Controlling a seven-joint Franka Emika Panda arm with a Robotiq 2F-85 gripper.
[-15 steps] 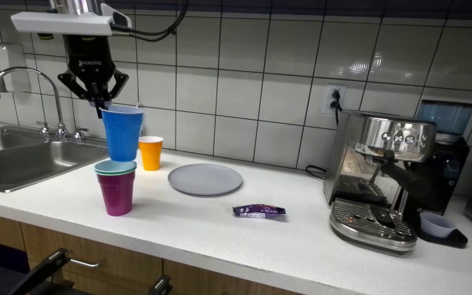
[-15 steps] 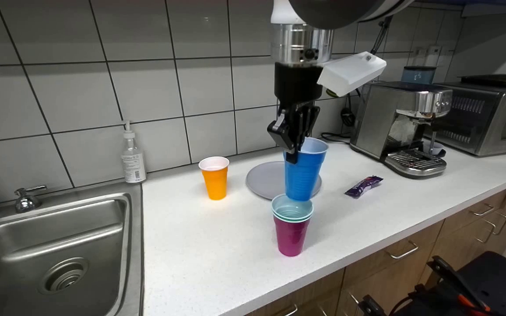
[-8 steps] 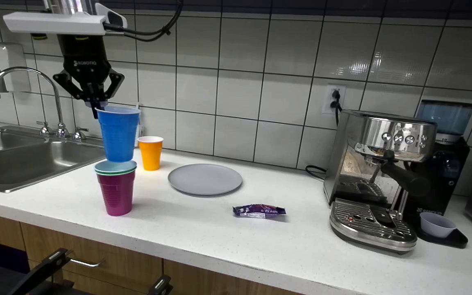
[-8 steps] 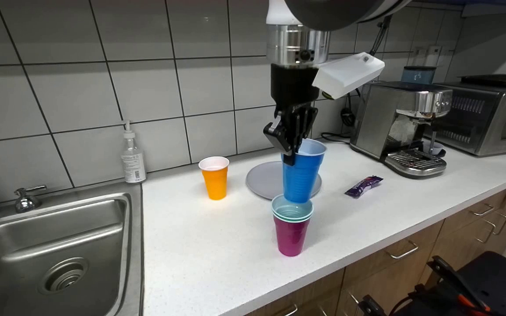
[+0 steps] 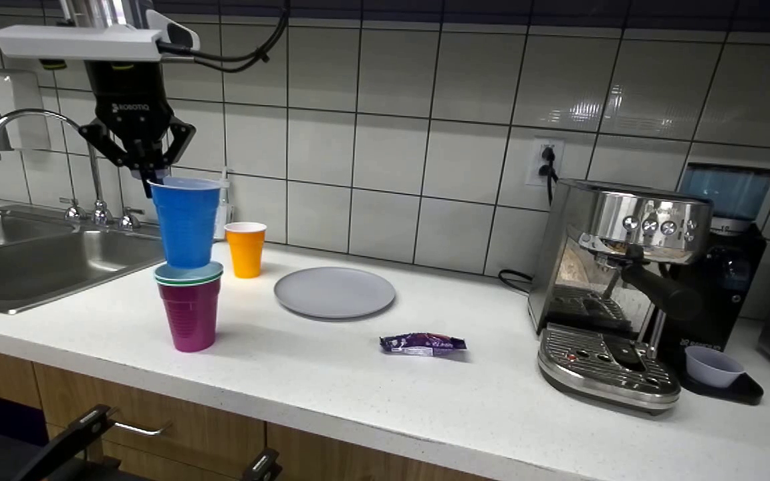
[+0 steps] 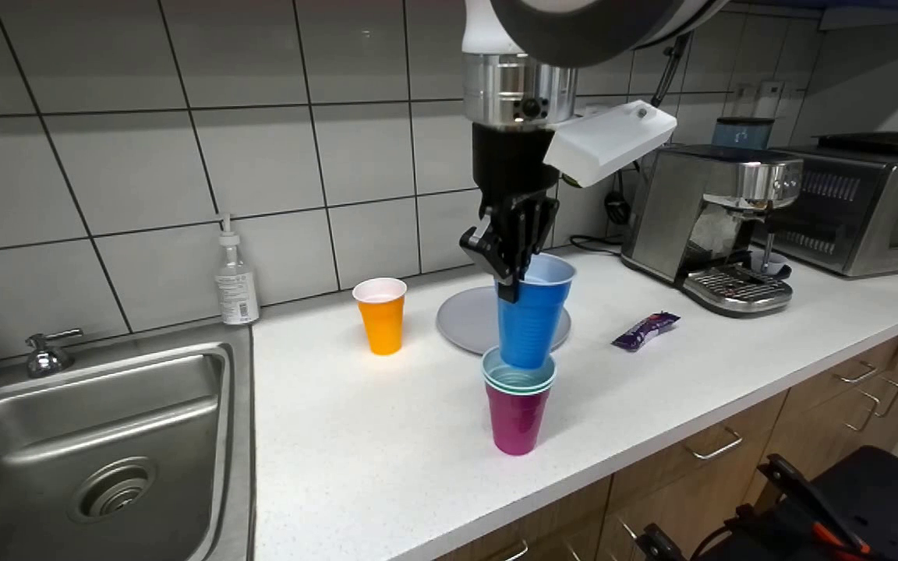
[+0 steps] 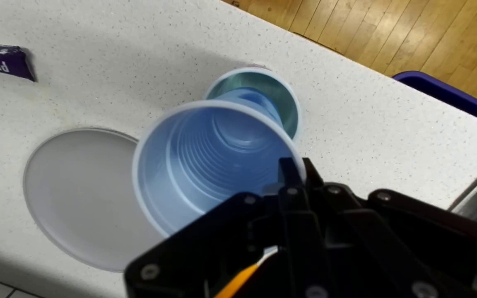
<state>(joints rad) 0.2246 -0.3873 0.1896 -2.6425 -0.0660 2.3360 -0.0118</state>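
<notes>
Black gripper, lettered ROBOTIQ in an exterior view, pinches a blue cup by its left rim, base at the mouth of a teal cup nested in a magenta cup. Rightward: orange cup, grey plate, purple wrapper lettered in white.

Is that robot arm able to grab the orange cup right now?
Probably not: the gripper is clamped on the blue cup, leaving it no free grip. Otherwise the way looks fairly open, as the orange cup stands apart from other things.
</notes>
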